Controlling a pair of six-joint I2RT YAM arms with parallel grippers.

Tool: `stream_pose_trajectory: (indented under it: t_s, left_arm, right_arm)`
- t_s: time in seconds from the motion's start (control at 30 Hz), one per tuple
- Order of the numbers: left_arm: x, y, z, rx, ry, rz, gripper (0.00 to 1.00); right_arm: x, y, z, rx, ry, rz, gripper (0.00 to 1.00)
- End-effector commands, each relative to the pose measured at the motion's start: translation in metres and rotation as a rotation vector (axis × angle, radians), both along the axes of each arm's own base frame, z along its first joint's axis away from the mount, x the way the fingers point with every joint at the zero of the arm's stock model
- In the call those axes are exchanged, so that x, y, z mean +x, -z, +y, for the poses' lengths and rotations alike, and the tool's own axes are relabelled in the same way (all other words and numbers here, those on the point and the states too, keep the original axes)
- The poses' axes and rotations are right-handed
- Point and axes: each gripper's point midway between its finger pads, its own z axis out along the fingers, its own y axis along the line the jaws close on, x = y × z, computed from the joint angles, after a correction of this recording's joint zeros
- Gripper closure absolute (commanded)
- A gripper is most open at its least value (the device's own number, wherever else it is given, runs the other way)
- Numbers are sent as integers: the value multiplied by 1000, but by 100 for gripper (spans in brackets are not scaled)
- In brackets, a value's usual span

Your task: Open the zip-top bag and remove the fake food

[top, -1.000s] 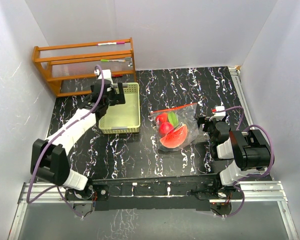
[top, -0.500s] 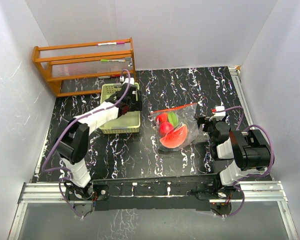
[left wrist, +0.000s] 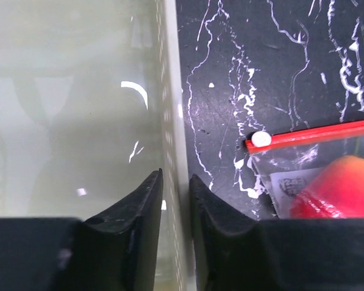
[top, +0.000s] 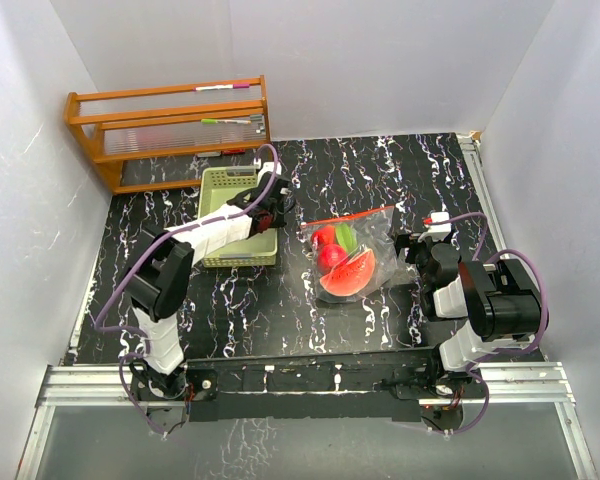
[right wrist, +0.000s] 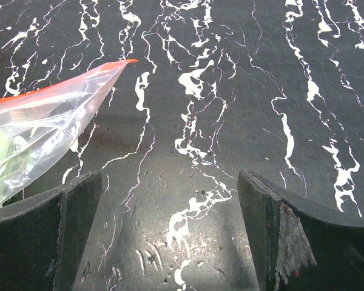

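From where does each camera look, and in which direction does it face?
Top external: above and behind the bases, looking down at the table; left arm and right arm show.
Left wrist: above the basket rim, facing down; the left gripper straddles its wall.
Right wrist: low, facing the table beside the zip-top bag corner; the open right gripper frames it.
Shared: left wrist and top external both see the bag's red zip strip.

White walls surround black marbled table, orange rack.

High overhead view looks down; both close wrist views share the zip-top bag
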Motion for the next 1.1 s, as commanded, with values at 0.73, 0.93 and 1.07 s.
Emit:
stream_pose_trajectory:
  t_s: [0.73,0.93,1.07]
  left_arm:
    - [-47,-10,78,167,-61,-22,100]
    - [-57,-3,104,191,-72,-18,100]
    - [-59,-6,114,208,-76,-38,100]
  right_arm:
    - [9,-20,1,-7,-9,-75,2]
    - [9,-19,1,-7,-7,-74,2]
    - [9,-20,1,-8,-9,-75,2]
